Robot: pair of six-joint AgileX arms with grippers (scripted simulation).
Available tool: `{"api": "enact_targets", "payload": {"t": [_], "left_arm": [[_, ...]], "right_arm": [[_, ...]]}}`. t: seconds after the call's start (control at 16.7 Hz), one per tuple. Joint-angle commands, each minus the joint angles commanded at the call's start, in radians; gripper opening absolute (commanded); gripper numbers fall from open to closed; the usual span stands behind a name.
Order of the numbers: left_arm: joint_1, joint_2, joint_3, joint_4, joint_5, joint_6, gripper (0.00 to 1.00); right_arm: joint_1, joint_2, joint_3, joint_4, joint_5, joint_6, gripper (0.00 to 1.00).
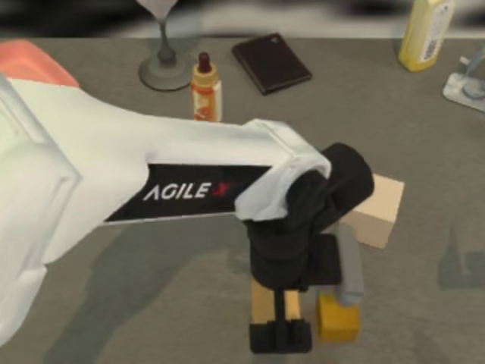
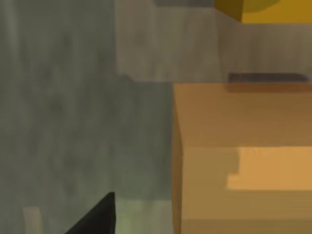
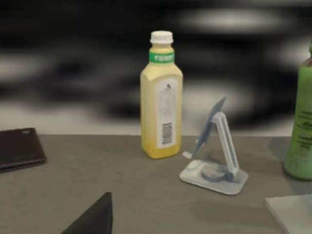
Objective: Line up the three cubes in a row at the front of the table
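Note:
My left gripper [image 1: 280,334] reaches down at the front middle of the table [image 1: 151,303], open, standing over the medium light-orange cube [image 1: 264,301]. In the left wrist view that cube [image 2: 243,156] fills the lower right of the picture, with a strip of table between it and the one dark fingertip [image 2: 100,218] that shows. The small mustard-yellow cube [image 1: 336,318] sits just right of the orange one, a small gap between them. The large cream-beige cube [image 1: 377,207] rests farther back to the right, partly hidden by the wrist. My right gripper is outside the top view; one fingertip [image 3: 95,217] shows, with nothing near it.
Along the back edge stand a wine glass [image 1: 163,57], a small orange bottle [image 1: 205,89], a dark wallet [image 1: 270,62], a yellow bottle [image 1: 427,32] and a phone stand [image 1: 468,85]. A pink tray [image 1: 34,61] lies at back left. A green bottle [image 3: 300,131] stands near the right arm.

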Motion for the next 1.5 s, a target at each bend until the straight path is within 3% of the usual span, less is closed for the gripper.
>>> {"api": "enact_targets", "payload": {"t": [0.3, 0.78, 1.08, 1.5], "left_arm": [[0.018, -0.069, 0.093, -0.166, 0.000, -0.005, 1.00], [0.048, -0.131, 0.040, -0.132, -0.004, -0.024, 1.00], [0.209, -0.441, -0.210, 0.030, -0.016, -0.123, 1.00], [0.543, -1.146, -0.759, 0.366, -0.027, -0.344, 1.00]], "right_arm": [[0.000, 0.000, 0.000, 0.000, 0.000, 0.000, 1.00], [0.019, 0.062, 0.061, -0.044, -0.003, -0.030, 1.00], [0.088, 0.377, 0.347, -0.232, -0.003, -0.162, 1.00], [0.220, 1.149, 0.905, -0.622, 0.000, -0.424, 1.00]]}}
